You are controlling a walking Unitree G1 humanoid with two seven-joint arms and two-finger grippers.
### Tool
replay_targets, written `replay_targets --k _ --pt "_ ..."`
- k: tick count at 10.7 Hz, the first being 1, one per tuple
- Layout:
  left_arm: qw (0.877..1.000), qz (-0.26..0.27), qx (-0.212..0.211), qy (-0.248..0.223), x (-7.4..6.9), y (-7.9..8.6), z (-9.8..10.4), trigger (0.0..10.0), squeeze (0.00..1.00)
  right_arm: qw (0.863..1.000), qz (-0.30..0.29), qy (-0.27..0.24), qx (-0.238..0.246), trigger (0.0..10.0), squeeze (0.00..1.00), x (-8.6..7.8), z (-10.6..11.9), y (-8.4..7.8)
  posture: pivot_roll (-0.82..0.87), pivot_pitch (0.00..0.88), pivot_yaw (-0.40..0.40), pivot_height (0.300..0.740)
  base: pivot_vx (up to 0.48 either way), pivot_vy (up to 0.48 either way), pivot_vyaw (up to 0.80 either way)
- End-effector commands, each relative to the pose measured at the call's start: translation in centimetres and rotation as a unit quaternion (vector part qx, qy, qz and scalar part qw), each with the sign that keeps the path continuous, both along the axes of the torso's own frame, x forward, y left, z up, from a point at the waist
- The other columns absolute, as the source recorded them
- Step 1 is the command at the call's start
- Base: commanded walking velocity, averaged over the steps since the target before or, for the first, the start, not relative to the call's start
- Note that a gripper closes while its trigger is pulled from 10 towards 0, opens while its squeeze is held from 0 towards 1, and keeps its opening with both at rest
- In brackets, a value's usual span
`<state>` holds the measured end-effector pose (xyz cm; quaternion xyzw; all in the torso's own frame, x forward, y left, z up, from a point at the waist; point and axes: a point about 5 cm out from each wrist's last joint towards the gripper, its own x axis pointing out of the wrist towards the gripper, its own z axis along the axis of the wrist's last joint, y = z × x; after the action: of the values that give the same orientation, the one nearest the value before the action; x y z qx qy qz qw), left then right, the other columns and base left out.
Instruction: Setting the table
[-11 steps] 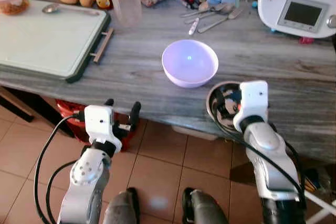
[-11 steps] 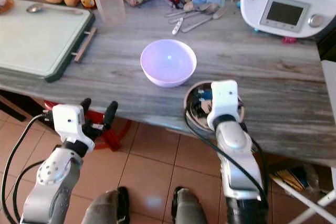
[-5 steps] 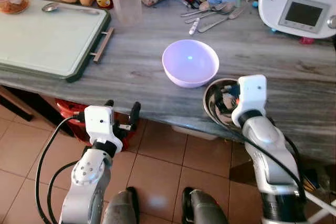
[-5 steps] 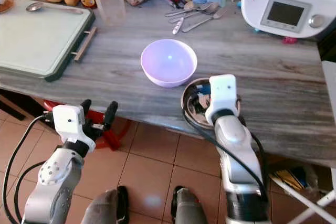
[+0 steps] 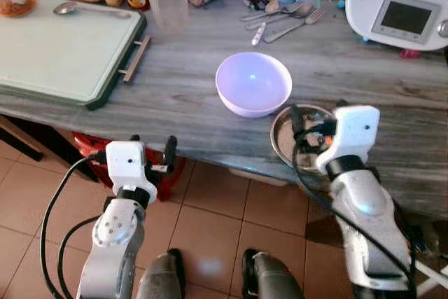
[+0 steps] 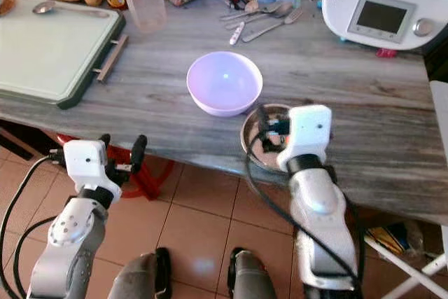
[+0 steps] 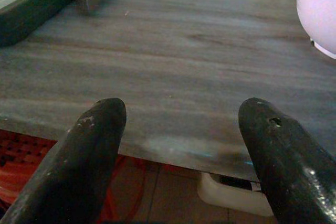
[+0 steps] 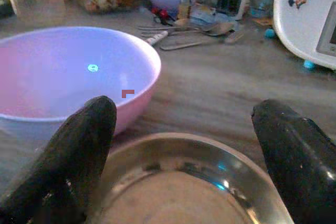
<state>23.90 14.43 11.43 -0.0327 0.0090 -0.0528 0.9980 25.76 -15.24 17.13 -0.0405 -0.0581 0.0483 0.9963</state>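
Tabletop (image 5: 182,96): grey wood-grain slab over a tiled floor, crowded along its far edge.
Head view, landmark: a lavender bowl (image 5: 253,83) stood near the middle of the tabletop.
Head view, steel bowl (image 5: 294,138): it sat touching the lavender bowl on the robot's right, close to the near edge.
Head view, right gripper (image 5: 299,129): it hung over the steel bowl, just beside the lavender bowl, fingers spread.
Head view, left gripper (image 5: 150,146): it was below the near edge, well to the left of the lavender bowl, fingers apart and empty.
Head view, other things: a tray (image 5: 63,50) lay far left of the lavender bowl; cutlery (image 5: 280,22) lay beyond it.
Left wrist view: fingers (image 7: 89,145) parted, facing the tabletop edge; the lavender bowl showed at one corner.
Right wrist view: fingers (image 8: 79,150) wide apart, straddling the steel bowl (image 8: 184,187), the lavender bowl (image 8: 68,74) right behind.
Handling: the steel bowl was probably light, rigid and slick; pinching its rim looked safest.
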Motion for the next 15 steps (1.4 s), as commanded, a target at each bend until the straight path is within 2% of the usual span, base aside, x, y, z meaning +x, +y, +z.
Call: replay_targets --k 1,4,7,8,10,12,13,14,15 --pt "1.000 0.006 0.002 0.012 0.0 0.1 -0.3 10.0 0.00 1.000 0.001 -0.016 0.006 10.0 0.00 -0.2 0.4 0.1 -0.03 0.223 -0.010 0.740 -0.277 0.000 0.00" --pt "1.000 0.011 -0.002 0.007 0.3 0.0 -0.1 10.0 0.00 1.000 0.000 -0.028 0.013 10.0 0.00 0.0 0.6 -0.1 -0.03 0.212 -0.009 0.740 -0.282 0.000 0.00" --pt "1.000 0.014 -0.001 0.001 0.5 0.3 0.2 10.0 0.00 0.999 -0.022 -0.026 0.006 10.0 0.00 0.1 -0.2 -1.1 -0.03 0.194 -0.006 0.740 -0.279 0.000 0.00" --pt "1.000 0.021 -0.001 -0.004 0.6 0.5 0.2 10.0 0.00 1.000 -0.020 -0.022 0.010 10.0 0.00 0.2 -0.7 -1.3 -0.03 0.179 -0.012 0.740 -0.281 0.000 0.00" --pt "0.999 0.041 -0.006 -0.014 1.4 0.9 0.2 10.0 0.00 0.998 -0.056 -0.001 0.026 10.0 0.00 0.4 -2.3 -2.4 -0.03 0.123 -0.024 0.740 -0.281 0.000 0.00" --pt "0.999 0.036 -0.001 -0.017 2.0 0.4 -0.5 10.0 0.00 0.998 -0.055 0.017 0.023 10.0 0.00 0.8 -3.6 -2.3 -0.02 0.044 -0.009 0.740 -0.266 0.000 0.00" --pt "0.999 0.036 0.002 -0.017 2.0 0.5 -0.7 10.0 0.00 0.998 -0.058 0.018 0.021 10.0 0.00 0.8 -3.9 -2.2 -0.03 0.034 -0.007 0.740 -0.251 0.000 0.00" --pt "0.999 0.043 0.009 -0.020 2.2 0.7 -1.1 10.0 0.00 0.998 -0.064 0.022 -0.005 10.0 0.00 1.5 -4.3 -1.9 -0.03 0.010 -0.006 0.740 -0.251 0.000 0.00" --pt "0.999 0.043 0.010 -0.020 2.3 0.7 -1.3 10.0 0.00 0.998 -0.048 0.028 0.022 10.0 0.00 1.8 -4.5 -1.5 -0.02 0.001 -0.007 0.740 -0.247 0.000 0.00"
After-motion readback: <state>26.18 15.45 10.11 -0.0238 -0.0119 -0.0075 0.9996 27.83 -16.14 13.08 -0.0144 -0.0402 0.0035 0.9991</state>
